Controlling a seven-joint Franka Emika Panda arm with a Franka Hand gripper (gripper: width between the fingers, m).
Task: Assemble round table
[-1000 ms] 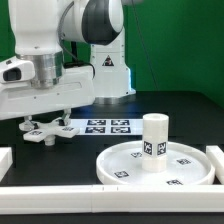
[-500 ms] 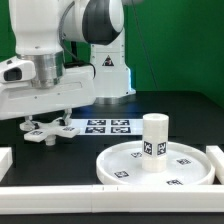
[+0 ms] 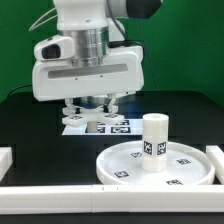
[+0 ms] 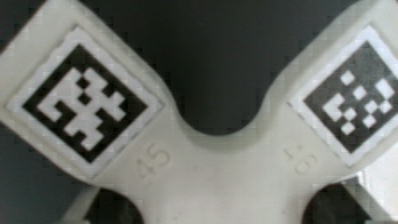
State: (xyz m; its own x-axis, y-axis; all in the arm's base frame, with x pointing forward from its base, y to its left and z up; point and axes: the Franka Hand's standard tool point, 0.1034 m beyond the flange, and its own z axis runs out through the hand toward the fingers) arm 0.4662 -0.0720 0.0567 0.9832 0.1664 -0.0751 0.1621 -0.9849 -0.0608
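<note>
The large round disc [image 3: 125, 165] lies flat at the exterior view's right front. The short cylindrical leg [image 3: 154, 135] stands upright on its middle. My gripper [image 3: 93, 103] hangs above the table at the centre, left of the leg and behind the disc. It is shut on the cross-shaped base piece [image 3: 76, 105], which is held off the table. In the wrist view the base piece [image 4: 196, 165] fills the picture, two tagged arms spreading out, and the dark fingers [image 4: 98, 205] sit on either side of its hub.
The marker board [image 3: 100, 126] lies on the black table just under the held base piece. White border rails run along the front [image 3: 90, 195], the left [image 3: 5, 158] and the right [image 3: 216, 155]. The robot's base [image 3: 110, 70] stands behind.
The arm has moved from the exterior view's left toward the centre. The cross-shaped base piece has left the table at the left and now hangs in the gripper above the marker board.
</note>
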